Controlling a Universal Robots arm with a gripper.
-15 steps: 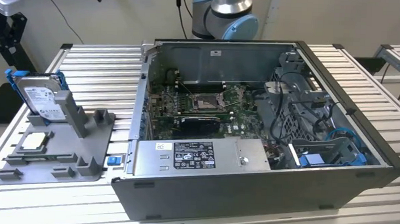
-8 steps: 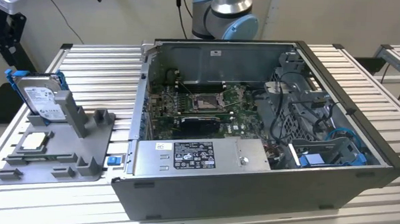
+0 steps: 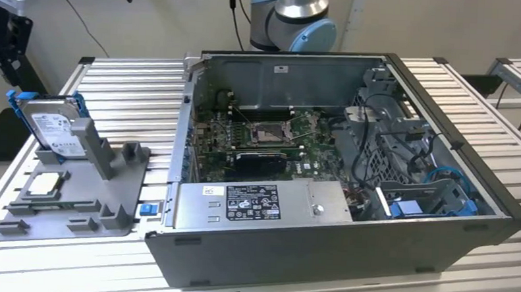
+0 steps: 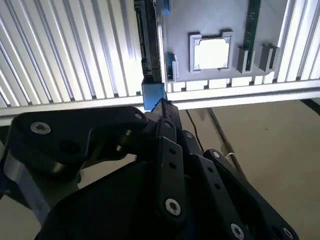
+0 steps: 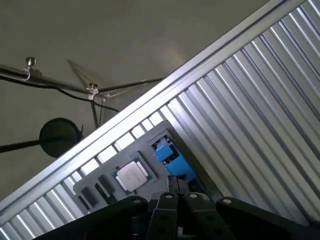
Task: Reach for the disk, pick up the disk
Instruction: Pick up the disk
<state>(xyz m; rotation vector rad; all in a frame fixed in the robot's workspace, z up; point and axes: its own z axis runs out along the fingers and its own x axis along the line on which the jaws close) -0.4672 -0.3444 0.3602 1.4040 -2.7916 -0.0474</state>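
A: Black gripper (image 4: 161,106), jaws together, empty: reaching?
B: Yes. The silver-grey, blue-framed disk (image 3: 57,132) stands upright at the exterior view's left, not yet held; I think grasping needs open jaws.

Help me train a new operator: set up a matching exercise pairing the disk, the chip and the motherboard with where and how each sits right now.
Things:
1. disk
2. chip
3. motherboard

Places:
A. lying flat on the grey fixture
B. inside the open case
C. standing on edge in the fixture, at the exterior view's left

Pairs: 1-C, 2-A, 3-B
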